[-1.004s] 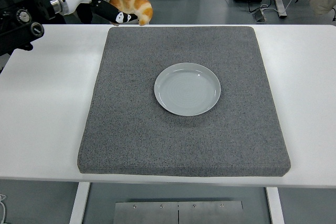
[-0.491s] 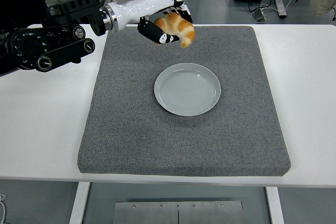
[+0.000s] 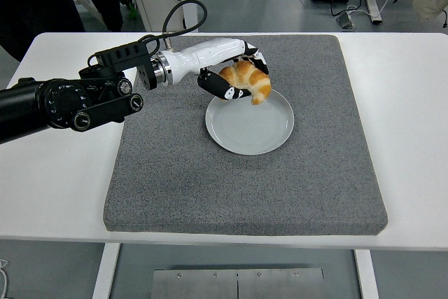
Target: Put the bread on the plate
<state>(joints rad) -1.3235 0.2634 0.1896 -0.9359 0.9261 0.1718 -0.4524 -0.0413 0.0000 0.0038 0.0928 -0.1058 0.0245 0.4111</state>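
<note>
- Since half a second ago, the left hand has carried the golden-brown, curved bread roll from above the far part of the mat toward the near right, so that it now hangs over the far left rim of the round pale grey plate.
- Its black-and-white fingers are curled closely around the bread, one running along its near side and the others along its far side; the roll's right end sticks out free past them.
- Whether the bread touches the plate's rim cannot be told; most of the plate's inside lies bare to the near right of it.
- Behind the hand come a white forearm and a black jointed arm, which reach in from the left edge, crossing the mat's far left corner.
- Under the plate lies a square dark grey, speckled mat, with wide bare margins on all sides of the plate.
- Around the mat the white tabletop shows as bare strips to the left, the right and along the near edge.
- No right hand shows.
</note>
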